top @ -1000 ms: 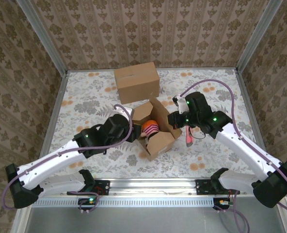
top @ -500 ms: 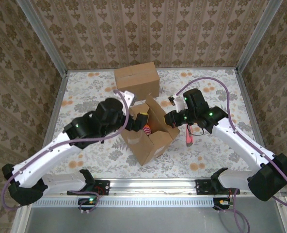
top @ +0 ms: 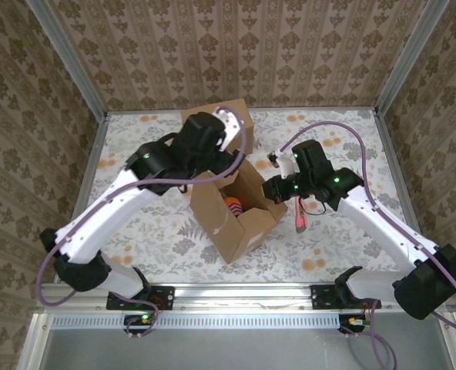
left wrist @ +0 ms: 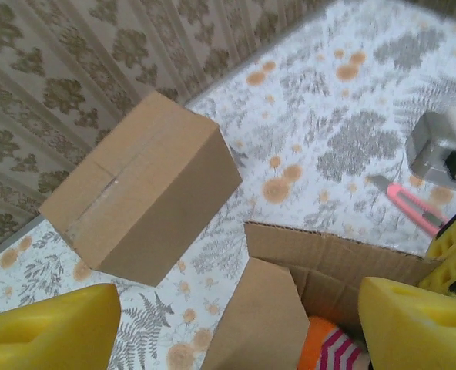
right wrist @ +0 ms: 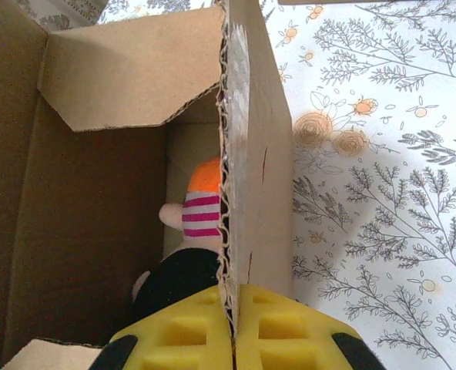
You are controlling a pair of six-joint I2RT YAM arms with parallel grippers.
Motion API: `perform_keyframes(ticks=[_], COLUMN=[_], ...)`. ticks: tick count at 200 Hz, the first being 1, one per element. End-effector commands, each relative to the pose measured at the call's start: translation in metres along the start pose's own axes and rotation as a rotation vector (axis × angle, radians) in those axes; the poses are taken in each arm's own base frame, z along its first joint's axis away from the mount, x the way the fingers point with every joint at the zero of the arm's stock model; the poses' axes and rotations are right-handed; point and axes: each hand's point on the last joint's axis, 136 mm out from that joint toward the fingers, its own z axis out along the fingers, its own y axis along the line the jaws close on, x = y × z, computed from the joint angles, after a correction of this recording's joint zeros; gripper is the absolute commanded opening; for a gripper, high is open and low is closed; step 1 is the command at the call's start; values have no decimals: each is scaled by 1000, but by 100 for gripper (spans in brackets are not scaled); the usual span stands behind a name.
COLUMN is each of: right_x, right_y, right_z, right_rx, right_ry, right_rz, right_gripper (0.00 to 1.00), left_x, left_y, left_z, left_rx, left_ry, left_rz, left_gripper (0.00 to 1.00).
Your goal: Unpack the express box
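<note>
You see a closed cardboard box [left wrist: 139,189] standing at the far edge of the flowered table [top: 135,154]; a pink cutter [left wrist: 413,206] lies flat on the cloth, well apart.

Toy [top: 235,205] inside the open box [top: 247,227] at mid-table [top: 336,247]; closed box [left wrist: 139,196] behind; cutter [top: 298,220] right of the open box

Brown cardboard box [top: 216,220] is standing open with its flaps sticking up, and the right gripper [right wrist: 234,333] is pinching its wall edge. An orange toy [right wrist: 201,204] with pink and white stripes is lying down inside, just left of that gripper and below the spread left gripper [left wrist: 236,327].
</note>
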Motion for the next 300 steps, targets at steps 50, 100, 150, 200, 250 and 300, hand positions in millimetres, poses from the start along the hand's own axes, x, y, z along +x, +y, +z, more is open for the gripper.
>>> perform_keyframes(ticks=[50,100,150,200,250,300], right_x=[-18,-18,-19,-16,-13,-9], right_y=[9,6,9,10,9,5], right_z=[-24,-26,-30,-31,-29,-24], right_rx=[-12,-11,-20,-26,-28,-21], right_ry=[-51,-53,-49,-45,-41,-29], right_rz=[-54,-52,-57,-58,-51,-48], right_gripper=[0,0,0,0,0,0], left_x=[67,108,132,132,122,108], left_y=[-40,-29,-14,-1,12,17], left_z=[50,56,68,74,65,40], left_rx=[16,-86,-214,-313,-379,-345], left_ry=[274,383,423,386,338,293], left_rz=[230,268,303,322,324,285], left_gripper=[84,94,94,82,59,17])
